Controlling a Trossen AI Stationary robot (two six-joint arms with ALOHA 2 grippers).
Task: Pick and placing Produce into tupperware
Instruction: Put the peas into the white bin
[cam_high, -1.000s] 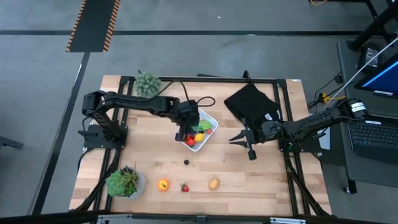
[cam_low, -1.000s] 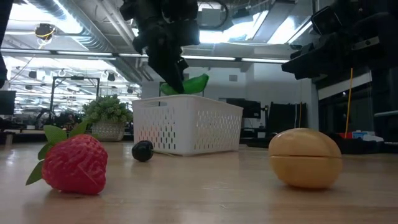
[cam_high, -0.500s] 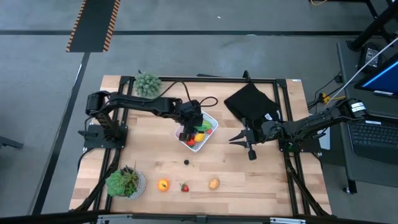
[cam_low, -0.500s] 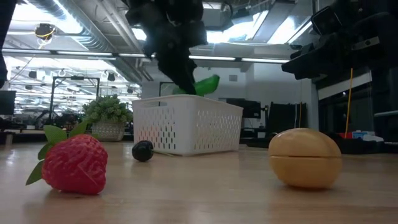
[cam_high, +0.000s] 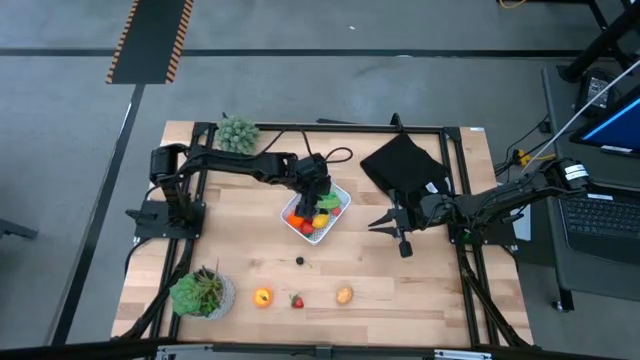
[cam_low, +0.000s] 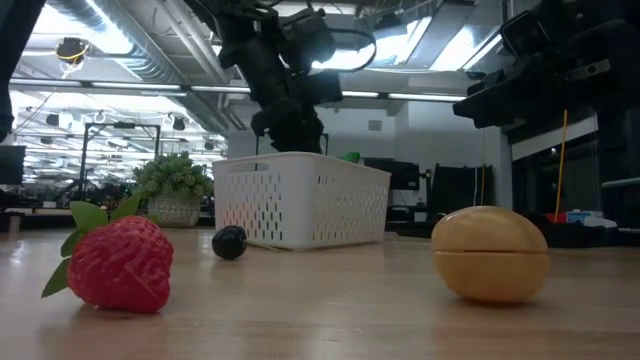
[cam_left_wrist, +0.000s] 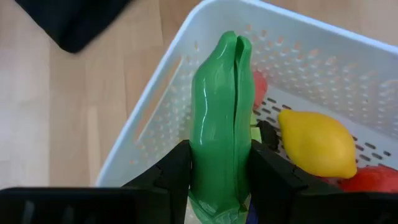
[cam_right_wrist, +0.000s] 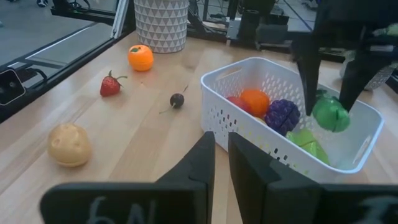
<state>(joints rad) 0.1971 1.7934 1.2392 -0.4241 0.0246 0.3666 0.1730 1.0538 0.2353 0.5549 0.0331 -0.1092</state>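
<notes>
While the left gripper (cam_high: 318, 196) has come down over the small white square perforated plastic container (cam_high: 341, 190) during the last second, it still clamps the glossy green pepper-like toy vegetable (cam_left_wrist: 222, 118) between its two dark fingers (cam_left_wrist: 168, 177). A second ago that green piece stood clear above the rim in the low view; now only a sliver of it peeks over the top edge, so I judge the lowering nearly done and release the next step.

Going left to right across the pale wooden table (cam_high: 240, 265): a bushy green potted plant (cam_high: 203, 293) sits at about 7 o'clock, with a second one (cam_high: 238, 133) near 11 o'clock. Along the 6 o'clock edge lie a small orange toy fruit (cam_high: 263, 296), a red toy strawberry (cam_high: 297, 301) and a tan potato-like piece (cam_high: 344, 295), with a small dark round berry (cam_high: 299, 261) between them and the basket (all four not yet collected). The container sits near the centre and already holds a yellow toy lemon (cam_left_wrist: 317, 142), an orange piece (cam_right_wrist: 255, 101) and a purple bunch (cam_right_wrist: 282, 114).

At about 1 o'clock lies a black cloth (cam_high: 403, 165). The right gripper (cam_high: 381, 225) waits at roughly 3 o'clock, well apart from the basket, its fingers nearly together and holding nothing.
</notes>
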